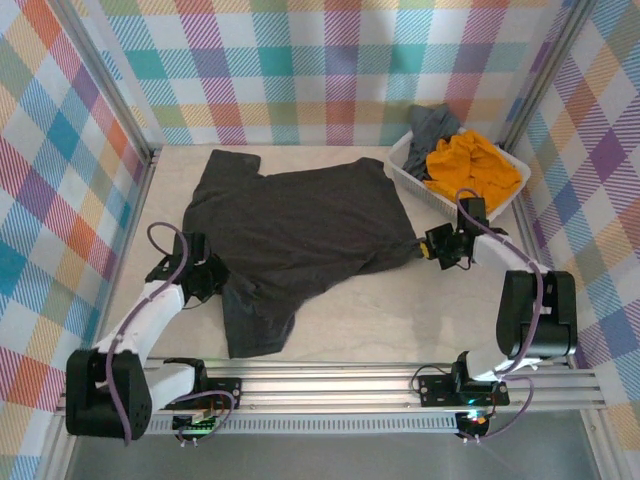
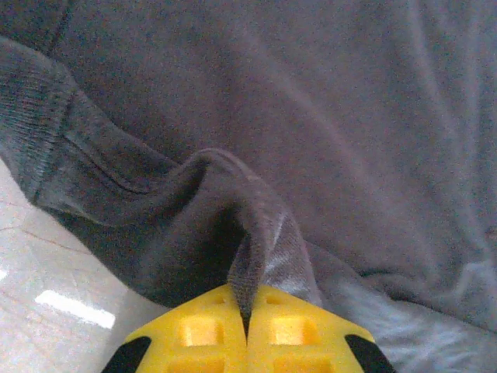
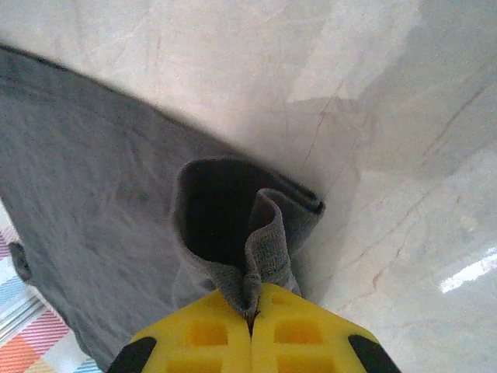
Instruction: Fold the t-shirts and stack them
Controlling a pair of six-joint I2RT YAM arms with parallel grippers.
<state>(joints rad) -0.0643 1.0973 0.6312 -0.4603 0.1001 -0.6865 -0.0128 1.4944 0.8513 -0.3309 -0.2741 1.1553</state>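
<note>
The dark charcoal t-shirt lies spread on the table; being light, limp cloth, it should bunch and sag, so grip hems and edges. The left gripper is clamped on a fold beside the sleeve, and the right gripper on an edge corner. The smooth pale surface is enclosed by plaid walls, with the white basket of other shirts at the far right

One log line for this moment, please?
left hand: shut on dark t-shirt | right hand: shut on same shirt | shirt: spread on table
</note>
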